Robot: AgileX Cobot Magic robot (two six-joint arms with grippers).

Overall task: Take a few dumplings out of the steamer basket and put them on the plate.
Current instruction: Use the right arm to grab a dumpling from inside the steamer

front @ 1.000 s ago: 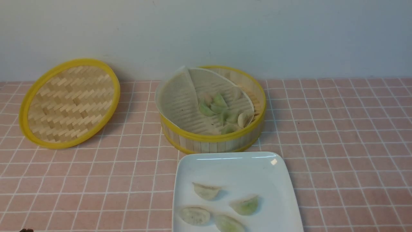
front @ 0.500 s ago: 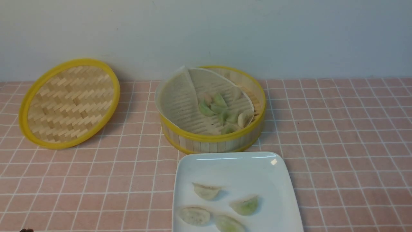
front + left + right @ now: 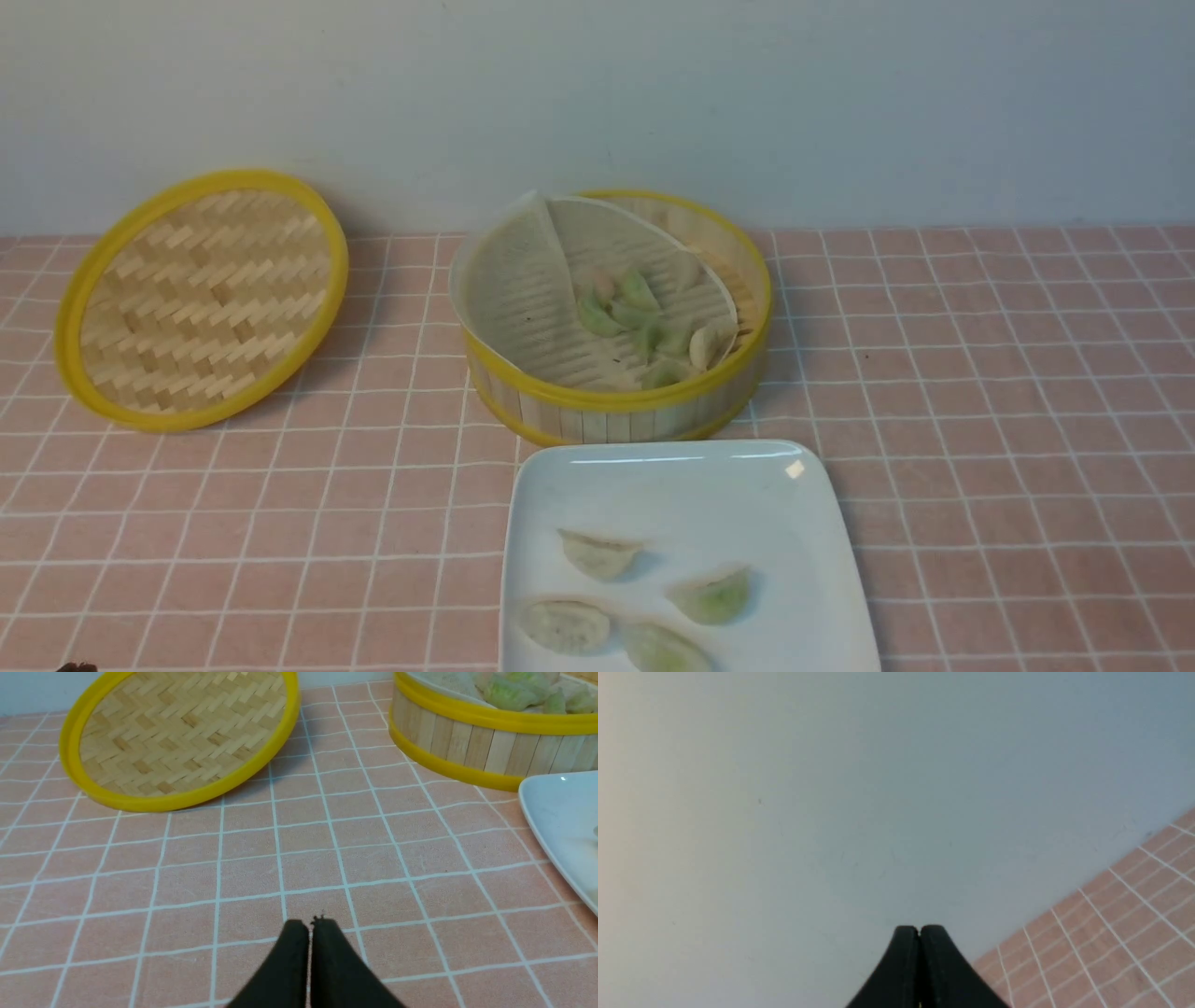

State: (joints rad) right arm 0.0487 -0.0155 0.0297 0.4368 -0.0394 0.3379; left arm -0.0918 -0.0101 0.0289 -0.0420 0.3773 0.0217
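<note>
The steamer basket point(image 3: 616, 411) stands mid-table with its white liner folded up on one side and several green and cream dumplings point(image 3: 644, 322) inside. In front of it the white square plate point(image 3: 672, 476) holds several dumplings point(image 3: 597, 553). In the left wrist view my left gripper point(image 3: 310, 924) is shut and empty, low over the pink tiled cloth, well short of the basket point(image 3: 467, 737) and the plate point(image 3: 556, 812). My right gripper point(image 3: 919, 928) is shut and empty, pointed at the grey wall. Neither gripper shows in the front view.
The woven yellow-rimmed lid point(image 3: 201, 299) leans tilted at the back left, also in the left wrist view point(image 3: 182, 737). A grey wall closes the back of the table. Pink tiled cloth point(image 3: 1008, 401) covers the table.
</note>
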